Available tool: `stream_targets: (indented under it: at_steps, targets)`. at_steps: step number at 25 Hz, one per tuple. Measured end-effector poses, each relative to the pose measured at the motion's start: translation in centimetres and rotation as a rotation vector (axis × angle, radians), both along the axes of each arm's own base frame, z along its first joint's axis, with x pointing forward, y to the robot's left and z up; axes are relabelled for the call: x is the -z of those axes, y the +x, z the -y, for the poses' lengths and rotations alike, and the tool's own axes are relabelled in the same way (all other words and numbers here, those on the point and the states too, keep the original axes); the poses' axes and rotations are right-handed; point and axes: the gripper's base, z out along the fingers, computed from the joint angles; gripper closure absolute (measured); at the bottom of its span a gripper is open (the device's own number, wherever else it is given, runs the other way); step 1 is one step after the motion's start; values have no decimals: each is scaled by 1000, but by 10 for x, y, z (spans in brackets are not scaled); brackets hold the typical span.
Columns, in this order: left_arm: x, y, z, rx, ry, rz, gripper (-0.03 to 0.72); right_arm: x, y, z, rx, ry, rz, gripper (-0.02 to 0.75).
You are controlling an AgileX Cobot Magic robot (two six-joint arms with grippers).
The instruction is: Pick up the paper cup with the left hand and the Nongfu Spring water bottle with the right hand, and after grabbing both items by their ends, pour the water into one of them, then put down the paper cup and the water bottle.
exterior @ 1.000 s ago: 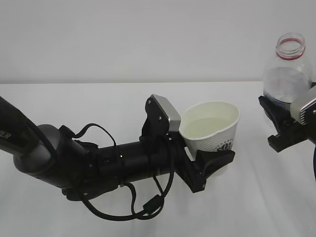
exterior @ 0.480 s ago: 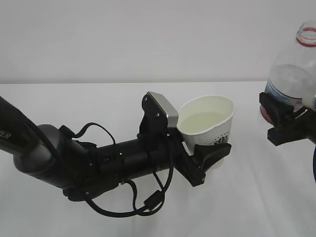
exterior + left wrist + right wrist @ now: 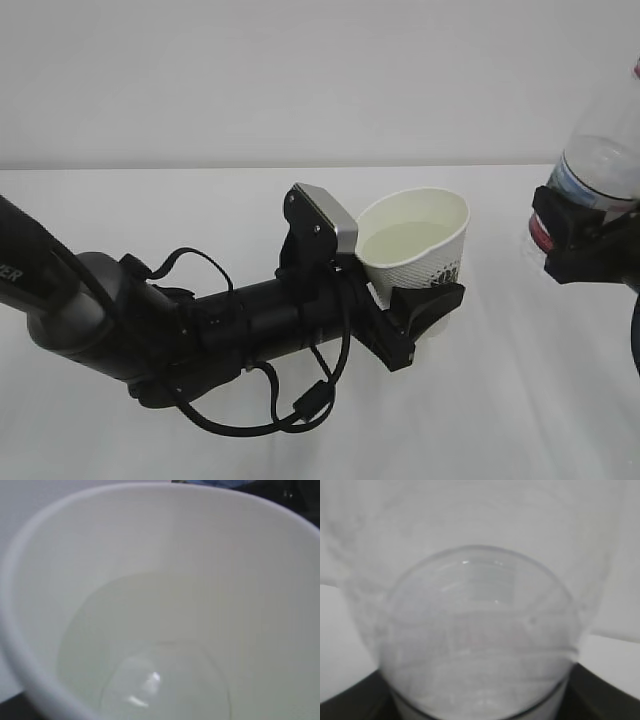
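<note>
Exterior view: water bottle (image 3: 603,150) has shifted rightward; paper cup (image 3: 415,250) slightly left.

Left hand (image 3: 428,318): bulky black arm lying low, reaching in from the left edge toward the middle, cables looping beneath it, grey square plate tilting above the wrist. Forked black fingers (image 3: 436,300) are clamping the paper cup (image 3: 420,240) near its base, holding it upright.

Right hand (image 3: 585,245): entering at the right edge, raised, black jaws closing around the Nongfu Spring water bottle (image 3: 605,140) at its labelled body.
</note>
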Motion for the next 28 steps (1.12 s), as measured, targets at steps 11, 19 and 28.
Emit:
stream_targets:
  at_steps: [11,19,28]
  targets:
    - [0,0,0,-5,1,0,160,18,3,0,7,30,-81,269]
    - [0,0,0,-5,1,0,160,42,6,2,34,28,-172,269]
    - [0,0,0,-5,1,0,160,51,33,-1,35,29,-166,269]
